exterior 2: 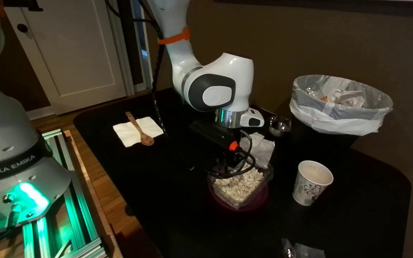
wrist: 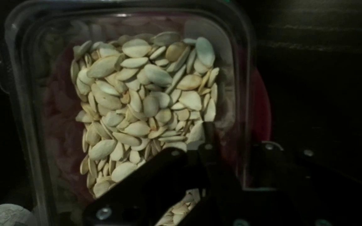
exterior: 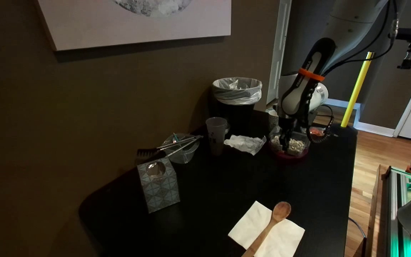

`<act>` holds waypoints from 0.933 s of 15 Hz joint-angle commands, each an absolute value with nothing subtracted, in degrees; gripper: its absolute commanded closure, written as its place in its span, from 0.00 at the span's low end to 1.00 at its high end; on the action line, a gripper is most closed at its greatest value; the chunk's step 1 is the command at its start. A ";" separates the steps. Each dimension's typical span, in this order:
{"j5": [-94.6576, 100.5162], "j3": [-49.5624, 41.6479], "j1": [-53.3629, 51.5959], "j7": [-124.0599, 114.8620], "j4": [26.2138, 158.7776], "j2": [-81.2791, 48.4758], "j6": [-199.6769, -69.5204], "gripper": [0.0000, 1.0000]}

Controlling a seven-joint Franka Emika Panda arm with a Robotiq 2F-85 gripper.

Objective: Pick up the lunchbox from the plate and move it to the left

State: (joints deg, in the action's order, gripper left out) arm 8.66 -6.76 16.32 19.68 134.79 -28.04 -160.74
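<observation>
One clear lunchbox (wrist: 24, 110) of pale seeds (wrist: 149, 106), apparently resting on maroon plate (wrist: 262, 116), filling left and centre of wrist frame. Fingers (wrist: 209, 135) at lower right, tips slightly apart, nothing visibly pinched. Judged key for grasp: right rim (wrist: 244, 94) between tips, running top to bottom; bulk leftward and above; long axis seemingly parallel, lower end hidden.

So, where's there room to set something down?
The patch between the patterned box, napkin and lunchbox looks free. It's crowded by the lunchbox, with the gripper, crumpled paper and paper cup, and along the wall, with bowl and tumbler.
</observation>
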 commanded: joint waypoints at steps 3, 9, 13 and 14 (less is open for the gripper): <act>8.17 -5.79 17.54 20.68 135.13 -27.98 -162.50 1.00; 9.01 -6.55 17.13 20.29 137.85 -24.82 -166.42 0.99; 12.46 -9.34 14.60 19.48 141.73 -22.23 -170.67 0.99; 13.54 -10.38 13.83 19.15 142.92 -21.51 -172.44 0.99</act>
State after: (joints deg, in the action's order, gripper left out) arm 10.08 -7.22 16.23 19.74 137.91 -25.19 -168.01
